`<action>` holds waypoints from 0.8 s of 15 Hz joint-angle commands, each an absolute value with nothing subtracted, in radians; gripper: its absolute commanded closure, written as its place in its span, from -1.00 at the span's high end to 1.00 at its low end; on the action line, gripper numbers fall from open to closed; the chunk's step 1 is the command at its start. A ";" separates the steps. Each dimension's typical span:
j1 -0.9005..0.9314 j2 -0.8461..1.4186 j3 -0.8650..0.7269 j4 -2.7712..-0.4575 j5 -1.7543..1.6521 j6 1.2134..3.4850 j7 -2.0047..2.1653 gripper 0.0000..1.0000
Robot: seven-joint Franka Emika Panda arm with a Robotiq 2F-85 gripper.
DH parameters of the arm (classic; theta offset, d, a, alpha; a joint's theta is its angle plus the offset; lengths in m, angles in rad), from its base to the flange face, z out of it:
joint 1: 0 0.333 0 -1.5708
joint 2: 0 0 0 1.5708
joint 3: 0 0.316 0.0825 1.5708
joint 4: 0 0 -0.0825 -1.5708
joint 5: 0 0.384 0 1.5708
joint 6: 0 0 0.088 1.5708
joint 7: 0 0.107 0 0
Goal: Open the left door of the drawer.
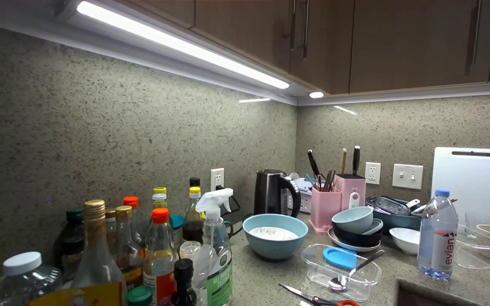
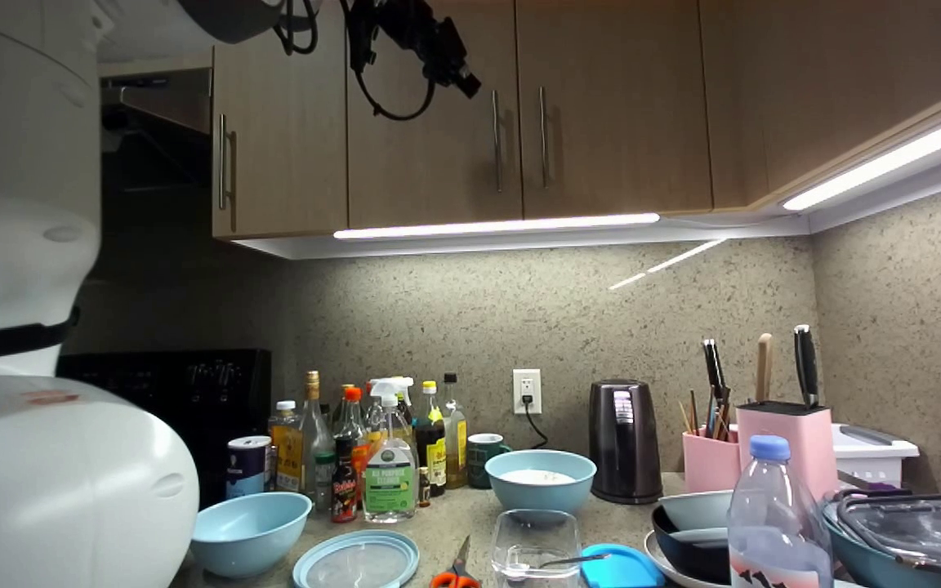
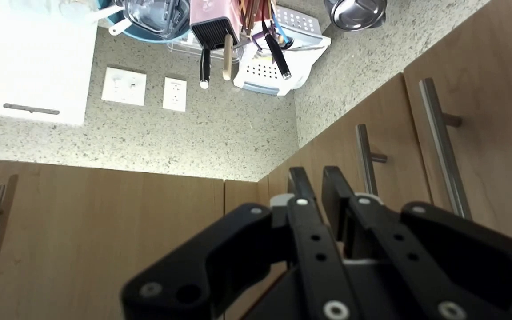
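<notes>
The left door is a flat brown door of the upper cabinet; it looks shut. Its vertical metal bar handle is along its right edge. The left door also shows in an exterior view. In the wrist view, which looks upside down, the left door is at the far right with its handle. My gripper has its fingers nearly shut with nothing between them, beside both handles and touching neither. In an exterior view the dark gripper is before the left door's upper part.
The matching door has its handle along its left edge. A lit strip runs under the cabinet. Bottles, a kettle, a pink knife block and bowls stand on the counter below. The white arm fills the left side.
</notes>
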State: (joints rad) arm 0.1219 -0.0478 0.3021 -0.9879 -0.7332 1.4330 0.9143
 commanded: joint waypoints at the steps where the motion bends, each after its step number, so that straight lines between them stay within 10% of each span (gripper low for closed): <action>1: 0.122 -0.047 0.302 -0.988 -0.733 1.433 0.914 -0.69; 2: 0.122 -0.047 0.302 -0.988 -0.733 1.433 0.914 -0.69; 3: 0.121 -0.048 0.300 -0.995 -0.729 1.441 0.909 -0.19; 12: 0.116 0.030 0.253 -1.000 -0.552 1.616 0.847 0.84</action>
State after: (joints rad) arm 0.1156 0.0308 0.2528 -0.9997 -0.5510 1.6167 0.8470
